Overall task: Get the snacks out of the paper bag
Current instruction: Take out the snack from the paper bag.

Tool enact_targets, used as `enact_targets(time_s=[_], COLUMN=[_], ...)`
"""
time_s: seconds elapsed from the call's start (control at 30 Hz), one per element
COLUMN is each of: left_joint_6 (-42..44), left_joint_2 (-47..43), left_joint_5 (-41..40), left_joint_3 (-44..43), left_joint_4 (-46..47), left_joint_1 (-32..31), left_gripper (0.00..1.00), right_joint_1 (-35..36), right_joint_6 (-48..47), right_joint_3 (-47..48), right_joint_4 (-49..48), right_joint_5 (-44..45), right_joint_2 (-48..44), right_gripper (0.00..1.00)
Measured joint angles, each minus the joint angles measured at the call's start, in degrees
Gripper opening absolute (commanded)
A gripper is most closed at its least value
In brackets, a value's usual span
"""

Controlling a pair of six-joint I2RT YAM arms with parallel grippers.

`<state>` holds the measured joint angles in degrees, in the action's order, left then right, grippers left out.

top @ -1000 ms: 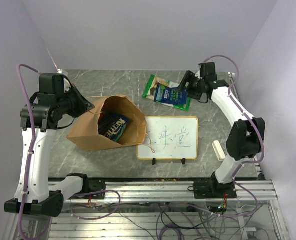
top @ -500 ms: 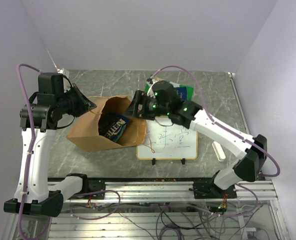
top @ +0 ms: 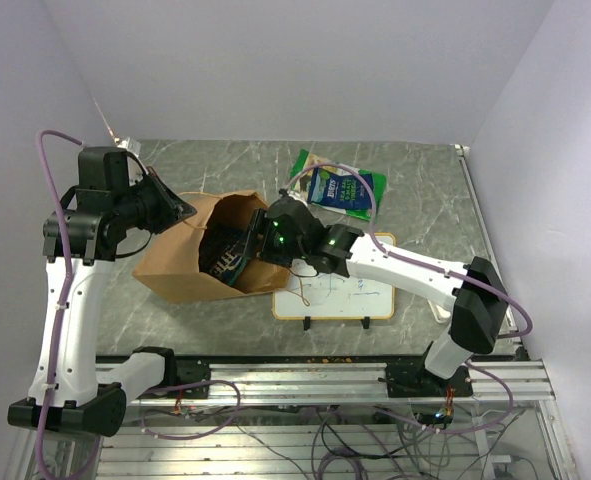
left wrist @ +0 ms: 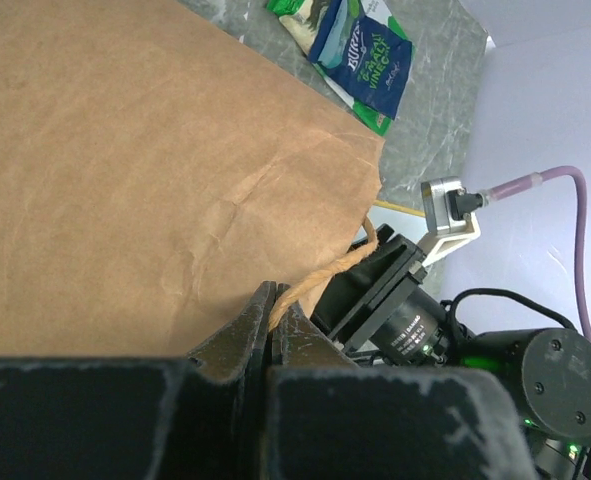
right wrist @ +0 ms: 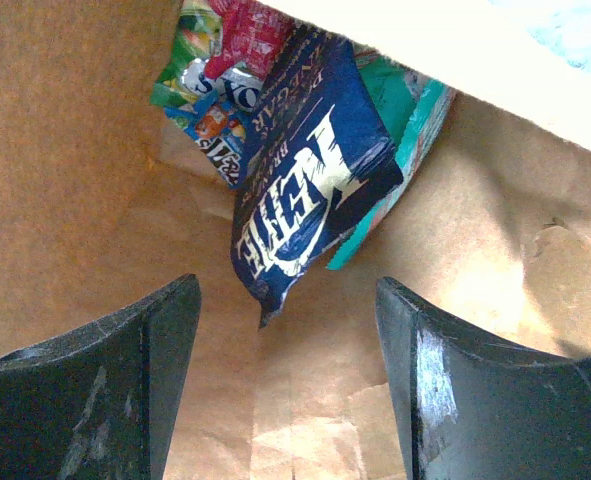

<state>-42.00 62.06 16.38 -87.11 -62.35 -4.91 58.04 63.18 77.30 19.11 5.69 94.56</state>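
Whiteboard: flat on the surface, nearest the arm bases, just beside the bag's right edge.
Bag: brown paper, tipped over, mouth toward the right arm.
Right claw: jaws apart, inside the bag mouth, gripping nothing.
Contents: dark blue packet just ahead of the jaws; green and red packets deeper in.
Left claw: clamped on the string handle at the bag's rim.
Farthest: blue packet lying on a green packet, on the surface, apart from the bag.

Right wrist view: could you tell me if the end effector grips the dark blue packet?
No, the right end effector stands open, short of the dark blue packet.
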Motion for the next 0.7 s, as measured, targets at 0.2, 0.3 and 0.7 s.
enact_targets(time_s=[0.2, 0.3, 0.7], left_joint_6=[-0.07, -0.26, -0.13], left_joint_2=[-0.81, -0.96, -1.51], left_joint_5=[1.07, 2.1, 2.43], left_joint_3=[0.28, 0.31, 0.07], left_joint_4=[0.33, 0.42, -0.35], left_joint_1=[0.0, 0.0, 0.0], left_gripper=[0.07, 0.07, 0.07], right_joint_1=[-0.02, 0.0, 0.28], right_joint_6=[4.09, 5.86, 8.61], right_joint_3=[1.7, 4.31, 9.11], right_joint_4=[-1.09, -1.44, -4.17], right_joint_5=[-0.17, -0.48, 0.52], right_joint_2=[4.2, 8.94, 15.13], right_gripper=[0.61, 0.57, 0.05])
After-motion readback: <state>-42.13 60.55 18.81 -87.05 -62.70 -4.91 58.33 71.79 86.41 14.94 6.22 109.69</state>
